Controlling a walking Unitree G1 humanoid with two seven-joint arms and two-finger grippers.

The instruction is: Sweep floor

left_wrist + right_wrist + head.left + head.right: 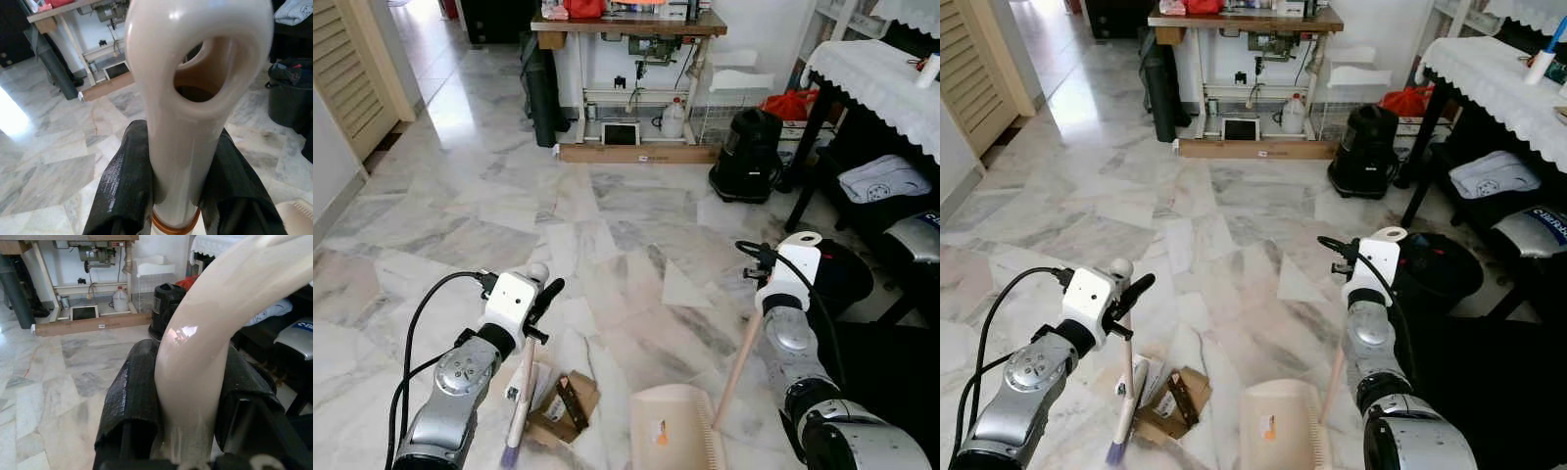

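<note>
If pushed with too much force, could throw the flattened brown cardboard scraps (570, 401) past the beige plastic dustpan (671, 431) and further over the grey-white marble floor (607, 225), instead of into the pan. Could also slide the pan away, since standing only lightly on the floor at the end of its long cream handle (742, 357). Another risk: turning of the cream plastic broom stick (522, 387) inside the grip, because round and smooth; would then let the purple bristles (509, 455) pass over the scraps without catching them. Judged from the present positions only.

Left end effector (548, 292): pressed together on the broom stick, just below its looped top, one black finger (122, 191) at each side. Right end effector (188, 431): pinching the curved upper end of the dustpan handle in the same way.

Scraps lying on the floor below the left end effector, touching or almost touching the lower part of the broom stick, on its right side. Bristles at the near edge of the scraps. Dustpan near, to the right of the scraps, not touching, with a strip of bare floor between. Well apart, at the far wall: black round canister (749, 152) and wooden surface with a sewing machine (626, 24); apparently no part in this step.
</note>
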